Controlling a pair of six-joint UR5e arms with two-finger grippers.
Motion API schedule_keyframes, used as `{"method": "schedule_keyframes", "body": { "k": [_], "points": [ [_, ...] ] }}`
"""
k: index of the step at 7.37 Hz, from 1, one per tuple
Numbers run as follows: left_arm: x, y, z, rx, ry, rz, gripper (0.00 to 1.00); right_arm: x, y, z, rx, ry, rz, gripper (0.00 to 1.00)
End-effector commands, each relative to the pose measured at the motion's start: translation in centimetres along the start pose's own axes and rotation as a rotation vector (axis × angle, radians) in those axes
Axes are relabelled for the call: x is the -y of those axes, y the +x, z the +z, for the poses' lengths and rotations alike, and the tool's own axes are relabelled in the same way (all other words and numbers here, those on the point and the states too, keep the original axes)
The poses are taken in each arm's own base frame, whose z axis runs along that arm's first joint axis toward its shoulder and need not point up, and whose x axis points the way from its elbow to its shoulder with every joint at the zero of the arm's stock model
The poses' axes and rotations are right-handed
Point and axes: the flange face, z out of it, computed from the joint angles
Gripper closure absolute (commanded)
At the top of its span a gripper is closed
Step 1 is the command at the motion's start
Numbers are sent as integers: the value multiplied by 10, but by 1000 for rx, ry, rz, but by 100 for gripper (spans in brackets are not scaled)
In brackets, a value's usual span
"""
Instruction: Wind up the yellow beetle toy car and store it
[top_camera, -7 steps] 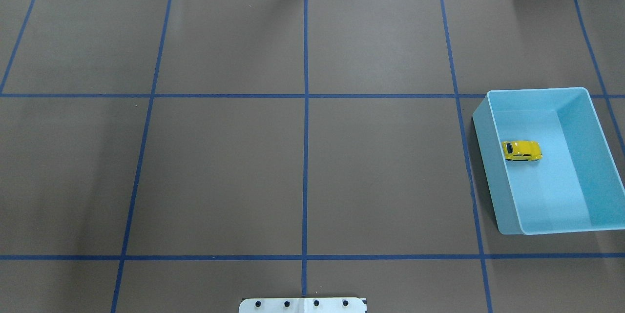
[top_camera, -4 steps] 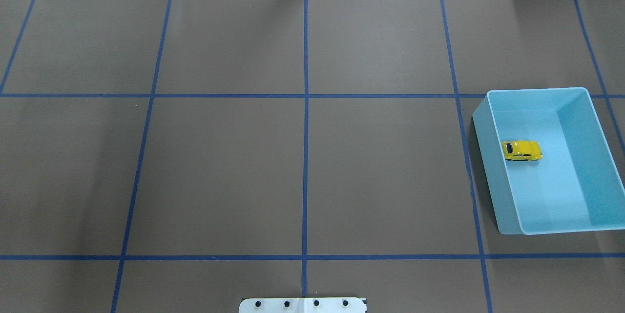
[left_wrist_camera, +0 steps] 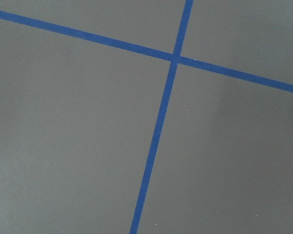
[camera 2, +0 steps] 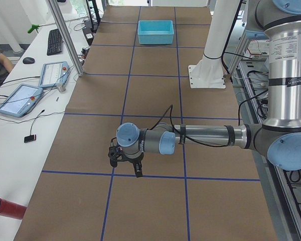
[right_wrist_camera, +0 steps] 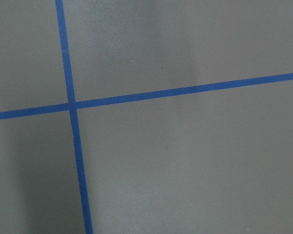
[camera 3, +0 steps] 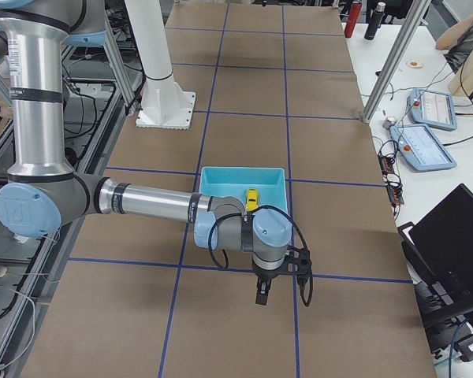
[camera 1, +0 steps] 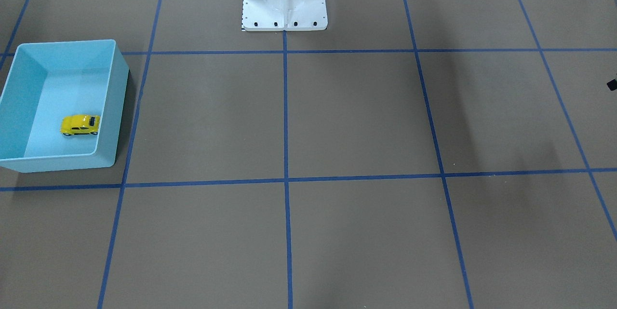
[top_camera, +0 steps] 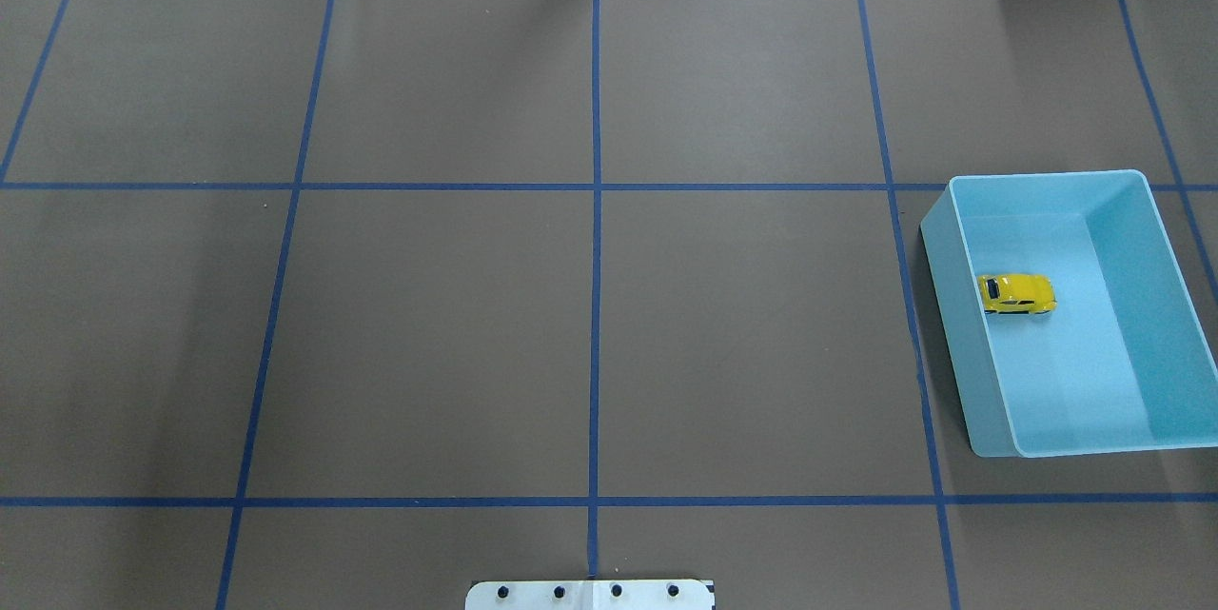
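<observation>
The yellow beetle toy car [top_camera: 1017, 294] stands on its wheels inside the light blue bin [top_camera: 1047, 176], close to the bin's left wall. It also shows in the front-facing view [camera 1: 80, 125] and the right side view [camera 3: 252, 197]. Neither gripper touches it. My left gripper [camera 2: 125, 168] hangs over the table far from the bin [camera 2: 155, 31]. My right gripper [camera 3: 280, 293] hangs just outside the bin's near side [camera 3: 221, 170]. Both show only in the side views, and both are open. Both wrist views show only brown table and blue tape.
The white robot base [camera 1: 284, 0] stands at the table's robot-side edge. Blue tape lines [top_camera: 596, 210] divide the brown table. Side benches hold tablets [camera 2: 20, 98], a red bottle [camera 2: 5, 208] and a laptop [camera 3: 457, 236].
</observation>
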Motion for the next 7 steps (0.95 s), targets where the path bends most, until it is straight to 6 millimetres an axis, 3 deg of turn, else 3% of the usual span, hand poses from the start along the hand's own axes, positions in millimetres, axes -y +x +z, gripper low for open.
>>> {"method": "schedule_keyframes", "body": {
  "k": [1,3,7],
  "points": [
    [0,-2,1,4,0,2,0,0,0,0,0,0,0,1],
    [3,-7,1,84,30,44,0,0,0,0,0,0,0,1],
    [4,-7,-1,86,31,136,0,0,0,0,0,0,1,1]
  ]
}}
